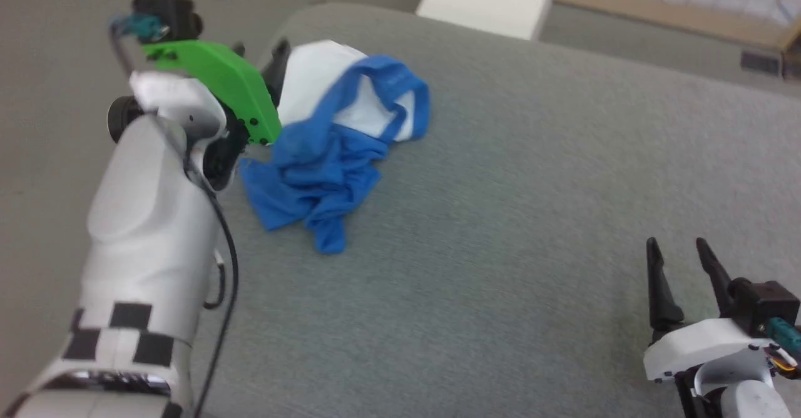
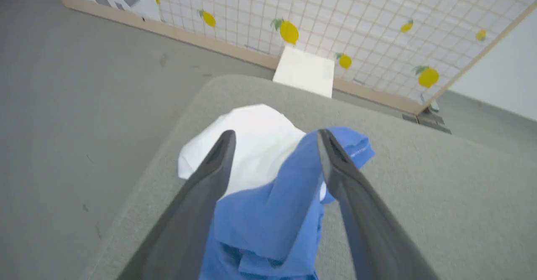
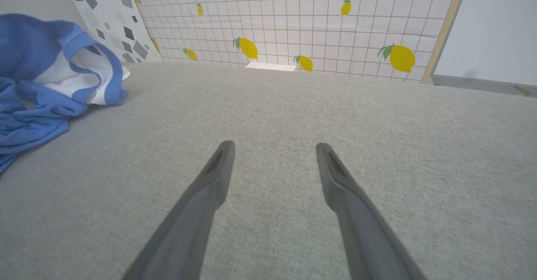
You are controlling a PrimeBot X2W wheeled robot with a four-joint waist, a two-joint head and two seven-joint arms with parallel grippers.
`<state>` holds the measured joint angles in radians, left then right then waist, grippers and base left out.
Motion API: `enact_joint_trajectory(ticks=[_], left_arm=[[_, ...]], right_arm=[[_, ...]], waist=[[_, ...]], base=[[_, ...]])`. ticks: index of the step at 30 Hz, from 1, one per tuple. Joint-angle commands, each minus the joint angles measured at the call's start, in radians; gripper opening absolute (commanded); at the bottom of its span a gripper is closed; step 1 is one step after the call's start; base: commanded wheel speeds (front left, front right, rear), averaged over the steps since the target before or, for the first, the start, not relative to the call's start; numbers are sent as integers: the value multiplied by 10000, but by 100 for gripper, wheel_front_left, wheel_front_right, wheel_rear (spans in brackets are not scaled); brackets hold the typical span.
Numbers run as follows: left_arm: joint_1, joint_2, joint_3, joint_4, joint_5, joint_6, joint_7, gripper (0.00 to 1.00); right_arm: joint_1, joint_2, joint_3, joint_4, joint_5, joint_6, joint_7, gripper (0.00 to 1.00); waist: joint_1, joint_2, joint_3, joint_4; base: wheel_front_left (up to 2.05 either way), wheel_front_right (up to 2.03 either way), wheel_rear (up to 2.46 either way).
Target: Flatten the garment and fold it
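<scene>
Two end effectors show in my head view. The left end effector (image 1: 261, 55) sits at the upper left of the frame, its green housing and dark fingers right against the left side of the garment (image 1: 338, 155). The garment lies crumpled in the upper left part of the grey bench (image 1: 500, 218), with white cloth at the top and bunched blue sleeves spilling toward the centre. The right end effector (image 1: 676, 243) is at the lower right, fingers spread and pointing up the frame, well apart from the garment.

In my left wrist view the two fingers stand wide apart and nothing is pinched. The white body fills the gap between them at centre frame, and a blue fold rises beside the right-hand finger. I cannot tell whether either finger touches the cloth. Past the bench's far edge, at top centre, a white block (image 2: 304, 70) stands before a lemon-print panel (image 2: 356, 16).

In my right wrist view the fingers are spread over bare bench, and the garment is heaped at the left edge of the frame.
</scene>
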<state>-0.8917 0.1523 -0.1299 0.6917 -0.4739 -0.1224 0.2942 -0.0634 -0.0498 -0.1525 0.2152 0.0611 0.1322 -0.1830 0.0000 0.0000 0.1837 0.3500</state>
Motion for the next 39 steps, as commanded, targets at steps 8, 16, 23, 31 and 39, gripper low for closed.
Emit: enact_joint_trajectory(ticks=[8, 16, 23, 31, 39], left_arm=[[-915, 569, -622, 1756, -316, -44, 3112, 100], [-535, 414, -739, 2628, -367, 267, 3394, 100], [-109, 273, -649, 3028, -396, 441, 2054, 0], [-58, 170, 424, 2491, -1181, 197, -1832, 0], [-1032, 592, -6, 827, -1245, -65, -3313, 0]], right_arm=[[-250, -4, -416, -615, -82, -15, 119, 100], [-391, -4, -598, -915, -116, -15, 122, 100], [-506, -4, -703, -904, -111, -15, 143, 100], [-466, -4, -555, -300, 66, -15, -68, 100], [-201, -4, -421, 693, 545, -15, -465, 100]], waist=[[0, 0, 2095, -1760], [0, 0, 2660, -1802], [0, 0, 2676, -1615], [0, 0, 1817, -1267], [0, 0, 439, -1179]], base=[[0, 0, 0], [0, 0, 0], [0, 0, 0], [0, 0, 0], [0, 0, 0]])
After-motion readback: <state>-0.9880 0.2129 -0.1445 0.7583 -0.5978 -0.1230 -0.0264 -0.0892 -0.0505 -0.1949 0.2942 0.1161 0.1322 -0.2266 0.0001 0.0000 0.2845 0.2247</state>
